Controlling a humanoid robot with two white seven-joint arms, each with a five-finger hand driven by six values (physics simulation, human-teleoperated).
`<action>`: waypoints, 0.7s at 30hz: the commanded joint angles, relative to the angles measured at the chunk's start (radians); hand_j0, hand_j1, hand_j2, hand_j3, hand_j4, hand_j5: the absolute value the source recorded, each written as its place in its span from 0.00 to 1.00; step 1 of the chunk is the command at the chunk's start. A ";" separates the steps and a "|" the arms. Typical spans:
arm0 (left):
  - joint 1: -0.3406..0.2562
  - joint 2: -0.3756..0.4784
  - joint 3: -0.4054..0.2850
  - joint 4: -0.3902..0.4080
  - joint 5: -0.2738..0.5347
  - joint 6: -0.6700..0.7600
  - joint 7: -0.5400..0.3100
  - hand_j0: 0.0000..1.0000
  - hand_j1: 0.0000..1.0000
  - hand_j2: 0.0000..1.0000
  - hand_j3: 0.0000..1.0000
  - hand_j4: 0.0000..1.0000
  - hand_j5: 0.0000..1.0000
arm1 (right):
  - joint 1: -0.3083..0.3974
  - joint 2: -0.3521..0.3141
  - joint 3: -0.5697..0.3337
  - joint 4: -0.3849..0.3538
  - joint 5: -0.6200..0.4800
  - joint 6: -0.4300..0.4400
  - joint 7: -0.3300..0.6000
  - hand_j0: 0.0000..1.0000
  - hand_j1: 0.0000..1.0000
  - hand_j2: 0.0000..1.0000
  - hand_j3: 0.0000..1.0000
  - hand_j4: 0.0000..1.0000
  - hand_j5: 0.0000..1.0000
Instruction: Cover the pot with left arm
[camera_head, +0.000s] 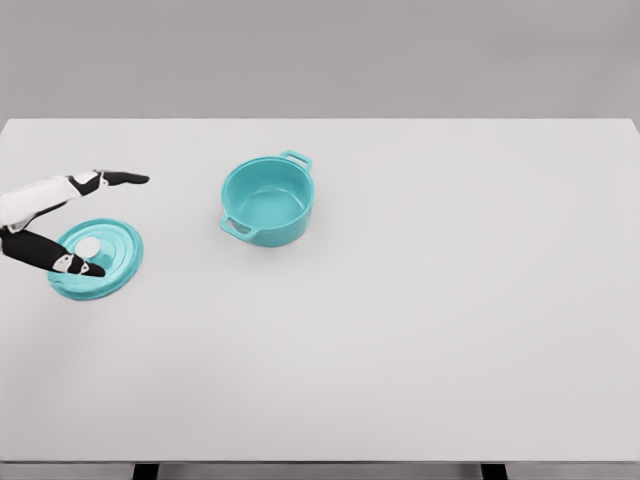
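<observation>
A teal pot (267, 201) with two side handles stands uncovered on the white table (420, 300), left of the middle. Its teal lid (110, 262) with a white knob (89, 246) lies flat on the table at the far left, well apart from the pot. My left hand (95, 222) comes in from the left edge and hovers over the lid. Its fingers are spread wide, one finger (120, 178) pointing right above the lid and the thumb (75, 264) lying across the lid's near side. It holds nothing. The right arm is out of view.
Only the pot and lid stand on the table. The tabletop runs wide to the right and toward the front edge (320, 462).
</observation>
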 joint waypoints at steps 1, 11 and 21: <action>0.000 -0.027 0.001 0.059 -0.063 0.002 0.000 1.00 1.00 1.00 1.00 1.00 1.00 | 0.000 0.000 0.000 -0.001 0.000 0.000 0.000 1.00 1.00 1.00 1.00 1.00 1.00; 0.014 -0.017 -0.002 0.090 0.032 0.002 0.000 1.00 1.00 1.00 1.00 1.00 1.00 | 0.000 0.000 0.000 0.000 0.000 0.000 0.000 1.00 1.00 1.00 1.00 1.00 1.00; 0.002 -0.020 -0.030 0.154 0.024 0.068 0.000 0.87 0.87 0.87 0.87 0.87 0.87 | 0.000 0.000 0.000 0.000 0.000 0.000 0.000 1.00 1.00 1.00 1.00 1.00 1.00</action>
